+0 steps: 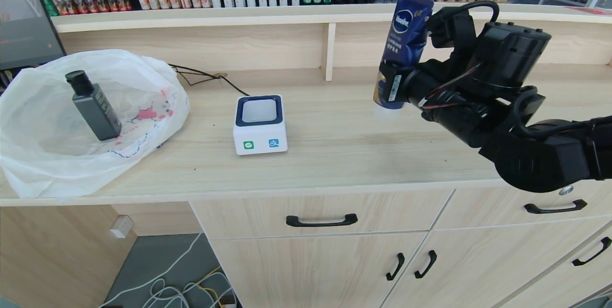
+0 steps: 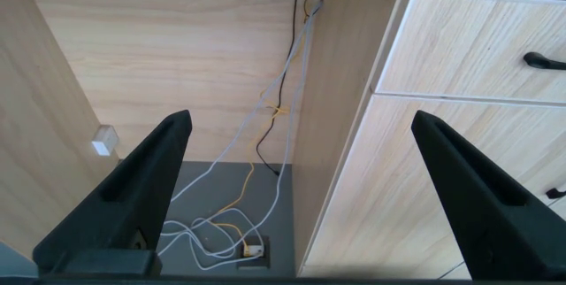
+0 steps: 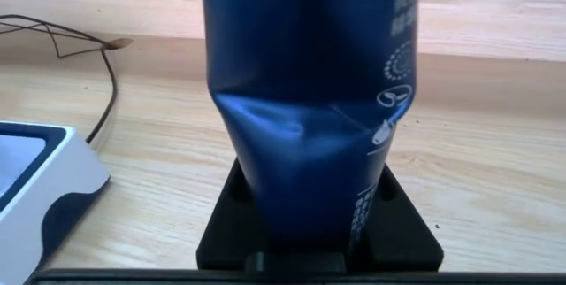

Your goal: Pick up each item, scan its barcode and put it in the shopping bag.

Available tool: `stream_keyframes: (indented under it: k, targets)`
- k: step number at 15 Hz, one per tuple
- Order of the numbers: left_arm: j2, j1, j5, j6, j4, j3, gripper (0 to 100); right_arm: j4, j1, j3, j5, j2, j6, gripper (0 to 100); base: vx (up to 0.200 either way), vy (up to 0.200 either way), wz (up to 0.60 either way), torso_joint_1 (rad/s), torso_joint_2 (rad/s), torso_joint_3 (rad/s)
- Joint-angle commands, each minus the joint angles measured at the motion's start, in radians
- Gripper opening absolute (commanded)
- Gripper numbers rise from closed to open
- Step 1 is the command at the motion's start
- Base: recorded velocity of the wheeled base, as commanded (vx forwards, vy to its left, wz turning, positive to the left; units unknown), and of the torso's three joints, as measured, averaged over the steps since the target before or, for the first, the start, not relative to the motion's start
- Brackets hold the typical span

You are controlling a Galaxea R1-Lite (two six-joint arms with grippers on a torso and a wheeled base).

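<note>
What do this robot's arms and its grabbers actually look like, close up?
The right arm is matte black, built of chunky rounded housings. A thick black cable loops over its wrist, and thin red and white wires run along it. The left gripper has two plain black wedge-shaped fingers; the right gripper is black too, with flat-faced fingers.

Bright, even indoor light from overhead. Bench (image 1: 334,126) uniformly lit; faint soft shadow below blue tube (image 1: 404,45) near right end. Shopping bag (image 1: 28,121) glows white at left end. Sheen on tube creases. Recess under bench dimmer. Head view's edges bow.
</note>
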Motion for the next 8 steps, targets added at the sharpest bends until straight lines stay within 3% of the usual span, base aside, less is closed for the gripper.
stream_keyframes:
  k: [1,6,8]
  targets:
    - [0.000,0.000,0.002,-0.001,0.000,0.000,100,0.000,0.033,0.054,-0.003,-0.083,-0.006,0,0.000,0.000,0.00,0.000,0.00,0.000]
    - [0.000,0.000,0.000,-0.001,0.000,0.000,100,-0.082,0.126,0.278,0.006,-0.228,-0.089,0,0.000,0.000,0.00,0.000,0.00,0.000]
    - [0.000,0.000,0.002,-0.001,0.000,0.000,100,-0.191,0.159,0.368,0.006,-0.245,-0.126,0,0.000,0.000,0.00,0.000,0.00,0.000]
